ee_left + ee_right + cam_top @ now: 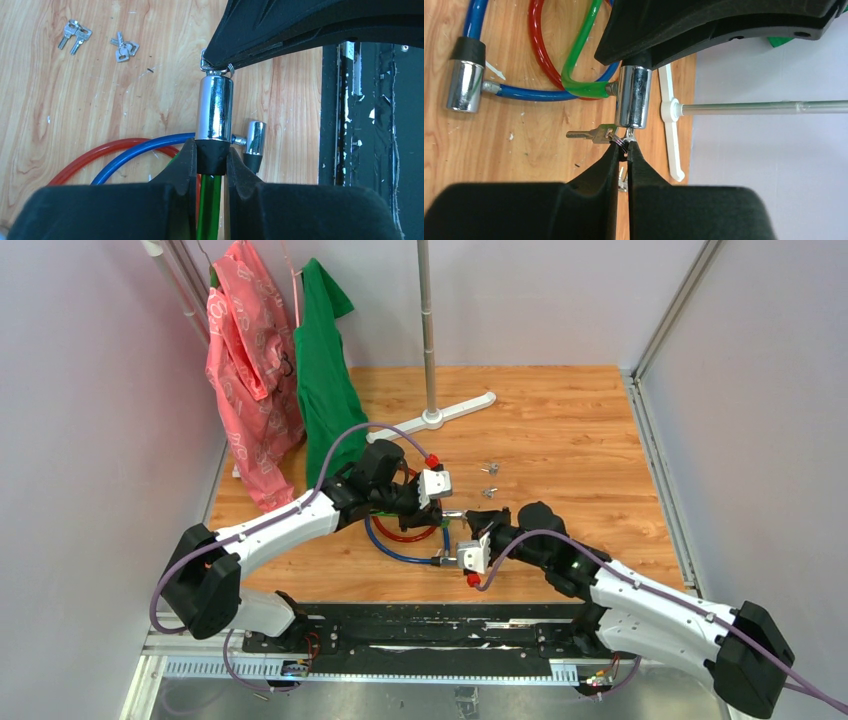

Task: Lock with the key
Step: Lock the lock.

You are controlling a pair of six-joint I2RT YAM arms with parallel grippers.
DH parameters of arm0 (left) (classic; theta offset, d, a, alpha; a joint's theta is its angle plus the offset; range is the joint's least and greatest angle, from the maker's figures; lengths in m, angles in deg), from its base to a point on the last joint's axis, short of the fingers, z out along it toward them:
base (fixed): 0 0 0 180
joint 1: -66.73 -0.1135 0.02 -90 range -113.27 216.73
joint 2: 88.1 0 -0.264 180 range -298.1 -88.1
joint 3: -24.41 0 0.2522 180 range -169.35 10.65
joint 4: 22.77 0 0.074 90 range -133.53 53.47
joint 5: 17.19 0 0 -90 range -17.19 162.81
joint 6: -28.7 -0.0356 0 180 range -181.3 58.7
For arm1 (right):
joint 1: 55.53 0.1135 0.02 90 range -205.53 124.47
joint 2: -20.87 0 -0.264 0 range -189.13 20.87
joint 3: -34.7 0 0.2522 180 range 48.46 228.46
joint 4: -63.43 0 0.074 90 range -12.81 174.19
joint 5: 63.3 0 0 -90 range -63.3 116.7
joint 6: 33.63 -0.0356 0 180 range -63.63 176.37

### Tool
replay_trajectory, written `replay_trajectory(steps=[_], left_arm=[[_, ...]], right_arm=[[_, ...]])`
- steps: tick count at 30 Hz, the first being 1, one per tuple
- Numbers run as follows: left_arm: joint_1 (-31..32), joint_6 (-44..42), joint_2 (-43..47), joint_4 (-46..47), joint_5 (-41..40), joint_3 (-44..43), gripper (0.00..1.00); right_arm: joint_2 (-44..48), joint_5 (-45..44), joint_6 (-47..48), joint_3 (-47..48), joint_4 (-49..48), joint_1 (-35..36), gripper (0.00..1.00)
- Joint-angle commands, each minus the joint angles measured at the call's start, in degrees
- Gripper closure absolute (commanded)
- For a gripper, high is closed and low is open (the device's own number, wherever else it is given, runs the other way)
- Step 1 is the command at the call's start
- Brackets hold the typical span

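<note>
Pairs of spare keys [74, 35] lying on table [75, 110], showing in left wrist view, not right, left gripper [212, 152] clamping lock [214, 107], right gripper [623, 148] pinching tiny silvery key [629, 133] at its end

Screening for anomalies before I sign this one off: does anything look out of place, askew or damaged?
Minor things only. A spare key sticks out sideways beside the right pincer, which pinches the key at the chrome cylinder. A loose key set and another lie on the table. The black rail is scuffed.
</note>
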Motion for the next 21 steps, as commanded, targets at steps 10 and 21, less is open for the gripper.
replay_trajectory(steps=[10,21], left_arm=[[-0.09,-0.52,-0.60,-0.38,-0.48,-0.26,1.00],[-0.10,-0.13,-0.66,0.67,-1.34,0.07,1.00]], right_arm=[[9.98,-0.87,-11.93,-0.12,12.77,0.47,0.45],[7.69,7.84,-72.63,-16.94,-36.72,-7.81,0.67]])
